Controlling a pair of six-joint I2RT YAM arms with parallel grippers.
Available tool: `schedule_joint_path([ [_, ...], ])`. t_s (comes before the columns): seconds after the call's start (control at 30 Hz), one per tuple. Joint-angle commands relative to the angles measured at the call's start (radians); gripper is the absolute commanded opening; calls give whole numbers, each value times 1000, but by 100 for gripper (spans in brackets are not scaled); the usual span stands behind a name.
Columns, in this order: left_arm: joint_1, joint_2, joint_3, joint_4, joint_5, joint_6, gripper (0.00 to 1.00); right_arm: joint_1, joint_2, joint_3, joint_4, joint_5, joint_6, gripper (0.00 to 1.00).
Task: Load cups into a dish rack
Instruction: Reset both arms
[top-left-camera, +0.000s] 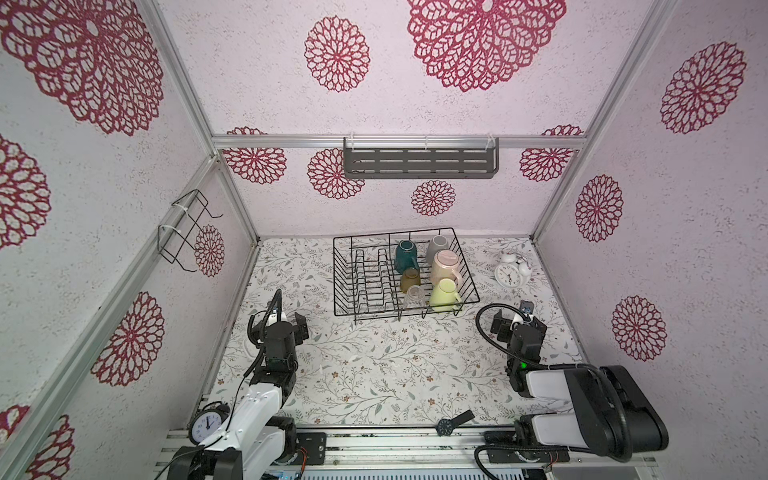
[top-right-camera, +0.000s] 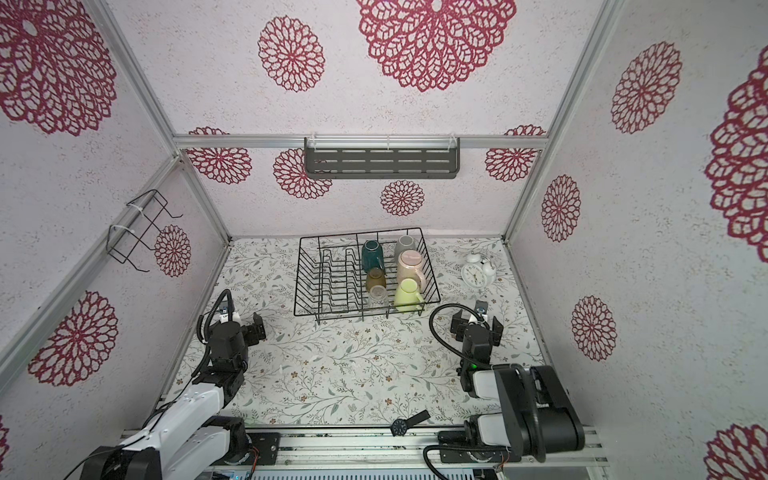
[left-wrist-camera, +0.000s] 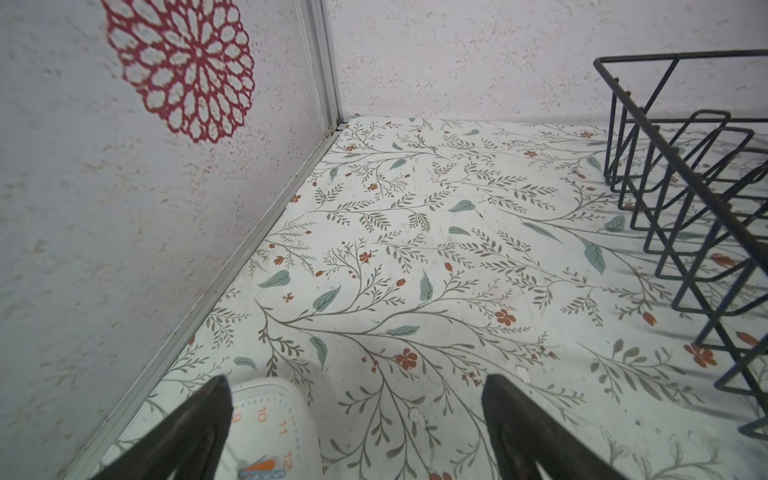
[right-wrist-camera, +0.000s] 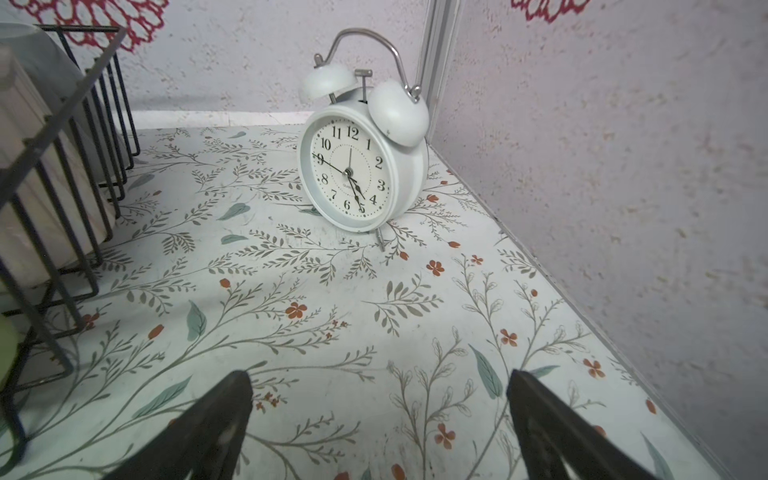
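Your left tool (left-wrist-camera: 357, 397) hangs spread and empty near the left edge of the table (top-left-camera: 374, 374); the dish rack (top-left-camera: 365, 276) lies ahead of it, toward the far edge. All six cups (top-left-camera: 444, 266) stand in the rack's right half, seemingly upside down. Your right tool (right-wrist-camera: 382, 386), also spread and empty, is the nearer one. No cup appears left to fetch.

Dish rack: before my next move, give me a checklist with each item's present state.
1. Six cups inside black wire dish rack: grey mug, dark teal mug, tall pink mug, amber glass tumbler, clear glass, light green mug: ok.
2. Left tool open, empty: ok.
3. Right tool open, empty: ok.
4. White twin-bell alarm clock upright, apart from right tool: ok.
5. Cups seated steadily: cannot tell.
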Motion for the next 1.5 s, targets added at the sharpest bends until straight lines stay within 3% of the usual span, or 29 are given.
schedule_joint_path([
  [0.0,21,67,-3,221,85,80,97,-77,138,19,289,-102,15,99],
  [0.07,34,118,31,216,105,79,97,-87,96,46,171,-107,39,99],
  [0.2,58,204,75,243,171,94,97,-78,119,64,177,-84,24,99],
  [0.37,103,359,84,477,352,78,97,-59,120,77,153,-47,15,99],
  [0.43,108,451,111,516,322,84,97,-55,120,80,145,-38,12,99],
  [0.53,153,567,80,727,306,26,97,-54,120,80,145,-38,11,99],
  [0.57,159,567,78,731,315,18,97,-54,119,81,144,-38,11,99],
  [0.67,177,540,158,522,389,27,97,-54,119,82,144,-37,11,99],
  [1.47,199,549,163,526,425,8,97,-38,125,91,133,-16,-2,99],
])
